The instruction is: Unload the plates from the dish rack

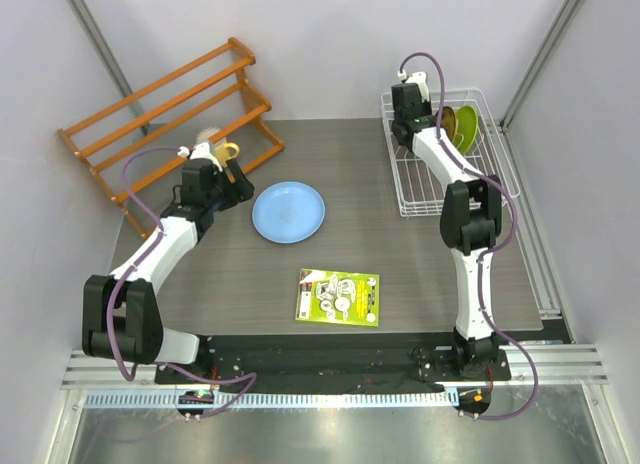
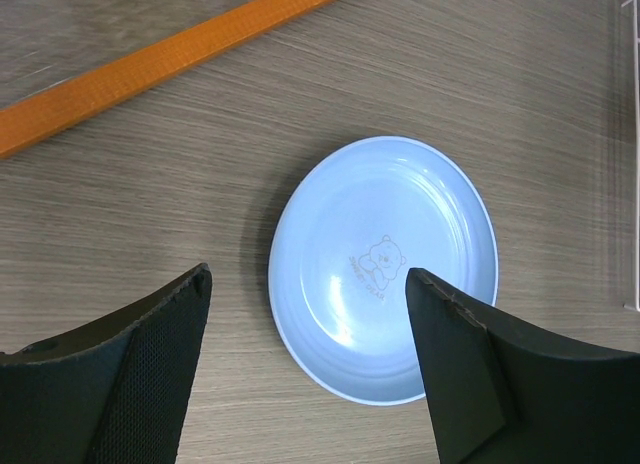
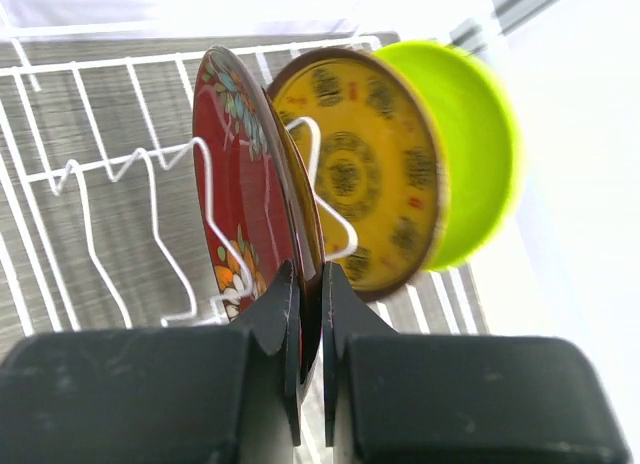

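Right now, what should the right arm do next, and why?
Probably lift the red plate straight up out of the rack. The right jaws are shut on its rim, and it stands upright between the prongs, right beside the yellow plate.

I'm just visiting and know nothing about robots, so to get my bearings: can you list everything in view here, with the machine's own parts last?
light blue plate: one, light blue, flat on the table
dark red plate: one, red patterned, upright in the dish rack
orange-yellow plate: one, patterned, upright behind the red one
lime green plate: one, upright behind the yellow one
dish rack: one, white wire, far right of table
wooden shelf: one, orange, far left
mug: one, yellow, by the shelf, partly hidden
booklet: one, green, near front
table: one, grey woodgrain
left pincer: black, open, over the blue plate's edge
right pincer: black, shut on the dark red plate's rim
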You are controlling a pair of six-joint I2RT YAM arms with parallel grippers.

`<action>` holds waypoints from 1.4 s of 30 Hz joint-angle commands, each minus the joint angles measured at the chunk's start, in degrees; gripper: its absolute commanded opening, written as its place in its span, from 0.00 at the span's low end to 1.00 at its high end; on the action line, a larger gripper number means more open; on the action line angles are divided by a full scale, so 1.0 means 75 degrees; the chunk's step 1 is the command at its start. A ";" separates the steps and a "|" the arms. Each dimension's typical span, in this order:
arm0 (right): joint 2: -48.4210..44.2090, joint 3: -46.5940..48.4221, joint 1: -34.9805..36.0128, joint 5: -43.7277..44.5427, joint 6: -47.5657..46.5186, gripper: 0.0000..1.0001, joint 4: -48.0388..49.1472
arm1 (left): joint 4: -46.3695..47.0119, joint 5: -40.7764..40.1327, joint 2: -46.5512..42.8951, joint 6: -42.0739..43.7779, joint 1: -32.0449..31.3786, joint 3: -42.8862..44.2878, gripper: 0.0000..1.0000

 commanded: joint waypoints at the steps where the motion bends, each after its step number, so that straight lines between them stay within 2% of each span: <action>1: -0.1332 -0.0069 0.0078 0.1719 -0.0705 0.01 0.1342 | 0.0004 -0.0135 -0.0262 0.0151 -0.0054 0.0279 0.79; 7: -0.2105 -0.0443 0.0125 0.1908 -0.0976 0.01 0.1460 | 0.0004 -0.0054 -0.0297 0.0139 -0.0101 0.0290 0.80; 12: -0.3064 -0.0983 0.0370 0.1639 -0.0475 0.01 0.1146 | 0.0028 0.0251 -0.0192 0.0104 -0.0125 0.0372 0.82; 18: -0.3933 -0.1685 0.0816 -0.0175 0.1119 0.01 -0.0212 | 0.0929 0.1211 -0.0075 -0.0411 -0.0171 0.0244 0.81; 20: -0.4331 -0.1978 0.0921 -0.1284 0.1893 0.01 -0.0379 | 0.1303 0.1527 -0.0016 -0.0563 -0.0195 0.0197 0.81; 25: -0.4894 -0.2928 0.1167 -0.3011 0.3064 0.01 -0.0391 | 0.2311 0.2523 0.0229 -0.1091 -0.0265 -0.0060 0.81; 29: -0.5117 -0.3689 0.1238 -0.4720 0.3873 0.01 0.0227 | 0.3376 0.3110 0.0535 -0.1699 -0.0428 -0.0225 0.81; 33: -0.5200 -0.4474 0.1355 -0.5658 0.4496 0.01 0.0920 | 0.4280 0.3473 0.0921 -0.2203 -0.0593 -0.0482 0.81; 42: -0.5258 -0.5541 0.1612 -0.6670 0.5504 0.01 0.2233 | 0.6132 0.3919 0.1823 -0.3130 -0.0722 -0.0893 0.81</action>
